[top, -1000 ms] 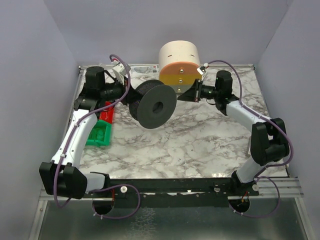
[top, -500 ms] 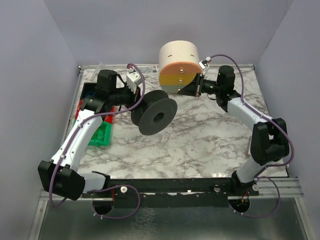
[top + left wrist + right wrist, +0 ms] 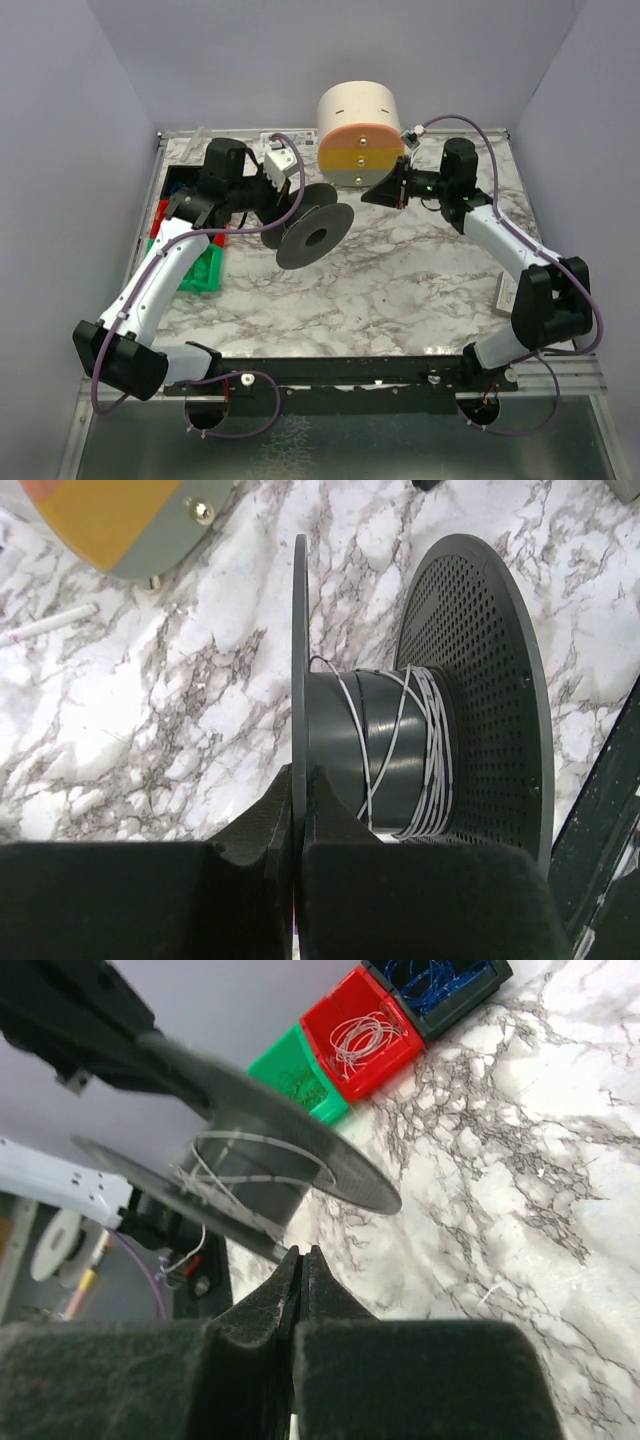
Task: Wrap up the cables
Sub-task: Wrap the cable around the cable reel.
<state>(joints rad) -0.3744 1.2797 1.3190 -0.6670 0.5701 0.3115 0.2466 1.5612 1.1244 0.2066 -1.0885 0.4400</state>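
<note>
A dark grey spool (image 3: 314,226) hangs tilted above the marble table, held by its rim. My left gripper (image 3: 277,212) is shut on one thin flange (image 3: 299,680); the pinch shows in the left wrist view (image 3: 299,776). Thin pale cables (image 3: 432,752) wrap the hub next to the perforated flange, with one strand crossing the hub slantwise. In the right wrist view the cables (image 3: 262,1142) loop loosely round the hub of the spool (image 3: 250,1175). My right gripper (image 3: 300,1252) is shut just right of the spool (image 3: 366,196), and I see no strand between its tips.
A cream, orange and grey drum (image 3: 358,130) stands at the back, close behind the right gripper. Green (image 3: 200,270), red (image 3: 365,1030) and dark (image 3: 440,985) bins with wire bits line the left edge. A white stick (image 3: 50,625) lies on the table.
The left arm has turned the spool from face-on to more edge-on and shifted it slightly right. The right gripper rose toward the drum, then came back down; its elbow swung right.
</note>
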